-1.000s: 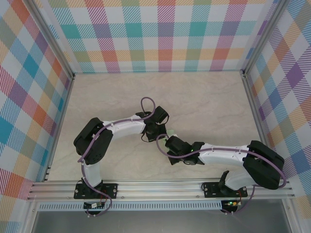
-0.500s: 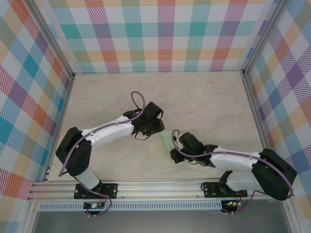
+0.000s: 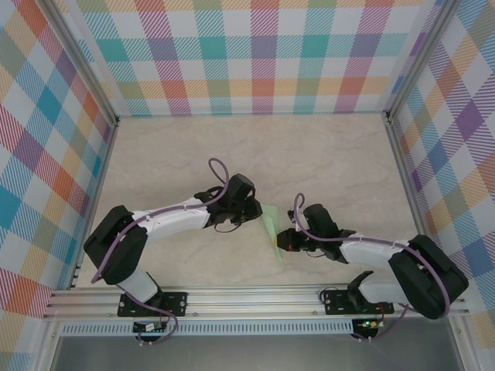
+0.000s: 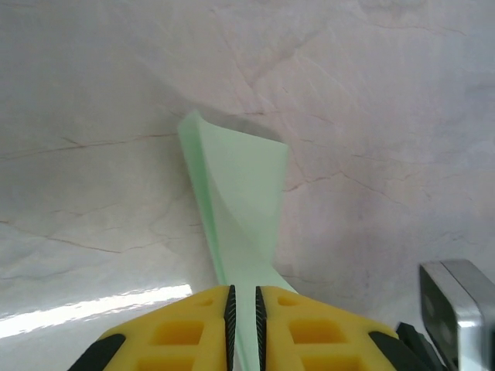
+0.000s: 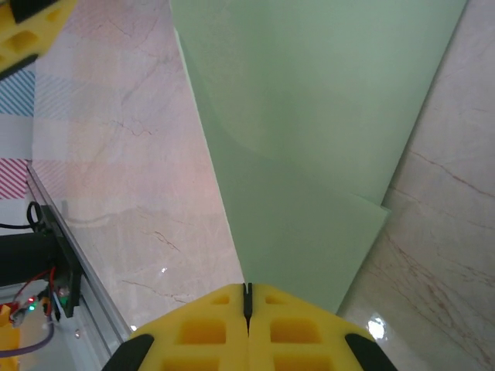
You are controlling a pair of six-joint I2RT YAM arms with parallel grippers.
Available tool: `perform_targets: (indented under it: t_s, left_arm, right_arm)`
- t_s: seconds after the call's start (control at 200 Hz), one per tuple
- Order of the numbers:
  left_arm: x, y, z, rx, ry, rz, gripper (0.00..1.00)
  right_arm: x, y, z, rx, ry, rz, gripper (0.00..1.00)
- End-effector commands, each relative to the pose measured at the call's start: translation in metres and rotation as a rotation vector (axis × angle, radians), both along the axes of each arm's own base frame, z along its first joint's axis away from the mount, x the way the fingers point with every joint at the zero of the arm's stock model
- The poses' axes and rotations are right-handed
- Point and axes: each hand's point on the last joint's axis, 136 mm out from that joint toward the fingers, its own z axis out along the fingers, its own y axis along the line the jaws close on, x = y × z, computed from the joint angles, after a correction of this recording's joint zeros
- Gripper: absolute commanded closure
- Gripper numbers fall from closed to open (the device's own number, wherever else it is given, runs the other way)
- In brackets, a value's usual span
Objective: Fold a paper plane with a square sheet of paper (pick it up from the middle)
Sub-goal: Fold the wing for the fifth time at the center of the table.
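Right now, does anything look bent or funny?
Yes. The thin pale mint-green paper sheet looks twisted and curled instead of lying flat. Only the right arm's jaws are at its edge, and its far flap curves up off the marbled beige table.

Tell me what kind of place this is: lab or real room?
Likely a purpose-built robot test cell, not a lived-in room: plaid walls box in a marble-look tabletop, and an aluminium rail along the near edge has the left arm and right arm bolted to it.
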Motion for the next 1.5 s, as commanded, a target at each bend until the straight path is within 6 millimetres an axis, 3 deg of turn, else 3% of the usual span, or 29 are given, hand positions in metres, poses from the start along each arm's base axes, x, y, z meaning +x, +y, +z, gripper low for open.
perform_targets:
  t_s: [0.0, 0.16, 0.405, 0.48, 0.52, 0.575, 0.64, 0.695, 0.88, 1.12, 1.4, 1.5]
  left_arm:
    - [-0.003, -0.024, 0.002, -0.093, -0.019, -0.059, 0.83]
    - [-0.006, -0.035, -0.003, -0.113, -0.023, -0.087, 0.83]
    - [-0.008, -0.046, -0.016, -0.103, -0.016, -0.12, 0.83]
    - [-0.004, -0.038, -0.019, -0.064, -0.028, -0.084, 0.7]
    - [0.0, -0.033, -0.018, -0.05, -0.037, -0.057, 0.53]
    - [0.005, -0.03, -0.015, -0.04, -0.041, -0.037, 0.42]
    - [0.011, -0.027, -0.016, 0.005, -0.025, -0.033, 0.38]
    - [0.014, -0.027, -0.019, 0.053, -0.003, -0.047, 0.28]
    - [0.01, -0.031, -0.042, 0.122, 0.144, -0.079, 0.26]
    - [0.004, -0.017, -0.047, 0.241, 0.209, -0.101, 0.36]
    - [-0.001, -0.022, -0.053, 0.247, 0.263, -0.131, 0.69]
    - [-0.002, -0.021, -0.053, 0.257, 0.269, -0.133, 0.76]
  right_arm:
    - [-0.003, 0.002, -0.001, 0.077, 0.074, 0.003, 0.99]
    - [0.0, -0.002, -0.006, 0.091, 0.114, -0.017, 0.99]
    - [0.001, -0.008, 0.002, 0.121, 0.111, -0.026, 0.99]
    - [-0.001, -0.012, -0.001, 0.083, 0.091, -0.009, 0.99]
    - [-0.002, -0.015, -0.002, 0.063, 0.072, 0.0, 0.99]
    - [-0.003, -0.017, -0.001, 0.046, 0.047, 0.011, 0.99]
    - [-0.005, -0.018, 0.001, 0.042, 0.021, 0.03, 0.98]
    - [-0.005, -0.018, 0.004, 0.042, 0.0, 0.042, 0.97]
    - [-0.005, -0.015, 0.006, 0.03, -0.022, 0.073, 0.96]
    - [-0.007, -0.011, 0.006, 0.001, -0.049, 0.099, 0.94]
    - [-0.011, -0.007, 0.002, -0.082, -0.084, 0.137, 0.91]
    - [-0.011, -0.008, -0.001, -0.144, -0.106, 0.142, 0.9]
